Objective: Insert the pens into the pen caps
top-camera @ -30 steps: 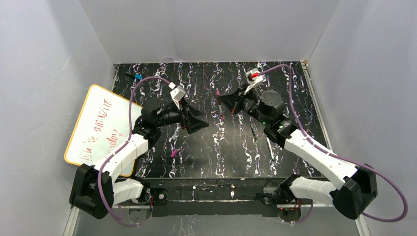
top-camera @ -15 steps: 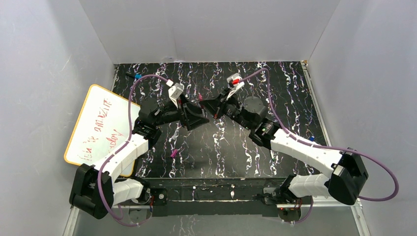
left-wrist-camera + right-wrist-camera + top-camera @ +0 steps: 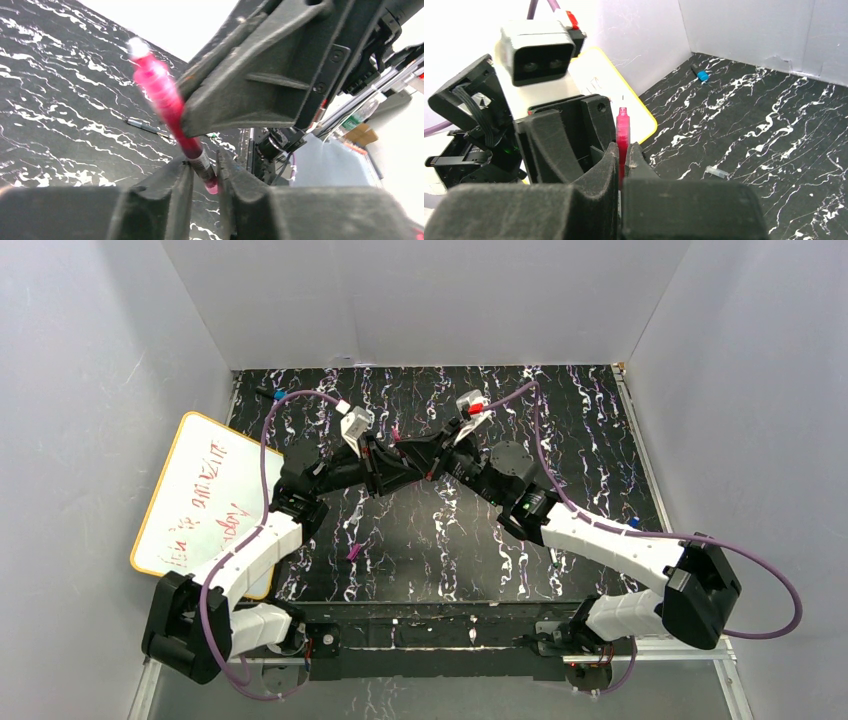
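Note:
A magenta pen [image 3: 165, 97] hangs in the air over the middle of the table, and its tip shows in the top view [image 3: 396, 433]. My right gripper [image 3: 623, 150] is shut on the pen's magenta part [image 3: 622, 127]. My left gripper [image 3: 205, 172] is closed on the labelled grey lower end, with a finger [image 3: 175, 190] on each side. The two grippers meet nose to nose, left [image 3: 412, 472] and right [image 3: 408, 450]. A magenta pen cap [image 3: 353, 552] lies on the table near the left arm. A greyish pen cap [image 3: 716, 172] lies further right. A dark pen [image 3: 145, 127] rests on the table.
A whiteboard [image 3: 205, 502] with a yellow rim and red writing leans at the left edge. A short black object with a blue tip [image 3: 278, 396] lies in the far left corner. White walls close in the black marbled table [image 3: 600, 420] on three sides.
My right arm has swung left, carrying the magenta pen to the left gripper. The left jaws, wide open a second ago, have closed on the pen's lower end.

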Controlling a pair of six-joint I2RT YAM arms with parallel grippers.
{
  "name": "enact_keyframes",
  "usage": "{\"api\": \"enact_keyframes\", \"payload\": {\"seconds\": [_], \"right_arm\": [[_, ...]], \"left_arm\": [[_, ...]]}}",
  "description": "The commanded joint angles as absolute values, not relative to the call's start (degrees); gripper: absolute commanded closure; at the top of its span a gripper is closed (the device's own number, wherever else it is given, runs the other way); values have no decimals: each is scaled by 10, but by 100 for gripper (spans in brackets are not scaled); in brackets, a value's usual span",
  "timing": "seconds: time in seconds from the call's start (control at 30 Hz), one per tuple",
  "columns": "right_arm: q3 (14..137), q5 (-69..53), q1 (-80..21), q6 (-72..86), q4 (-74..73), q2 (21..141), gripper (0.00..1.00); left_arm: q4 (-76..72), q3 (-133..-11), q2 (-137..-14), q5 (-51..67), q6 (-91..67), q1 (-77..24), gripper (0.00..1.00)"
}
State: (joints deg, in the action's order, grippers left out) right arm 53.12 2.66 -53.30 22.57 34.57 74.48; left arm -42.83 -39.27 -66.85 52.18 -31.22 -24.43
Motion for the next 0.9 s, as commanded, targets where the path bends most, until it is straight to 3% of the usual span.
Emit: {"api": "enact_keyframes", "payload": {"seconds": [0.0,0.07,0.47,0.87], "right_arm": [[556,38,-537,219,384,747,99],[552,40,-538,218,385,744,99],[527,73,-538,200,385,714,99],[502,121,-538,152,357,678,99]], "left_arm": [[-448,-397,-664,550,-314,-249,90],[-448,-397,-662,549,-314,-249,100],[-434,-394,-656,551,-311,-249,100],[-323,-413,-639,545,-236,-249,100]]}}
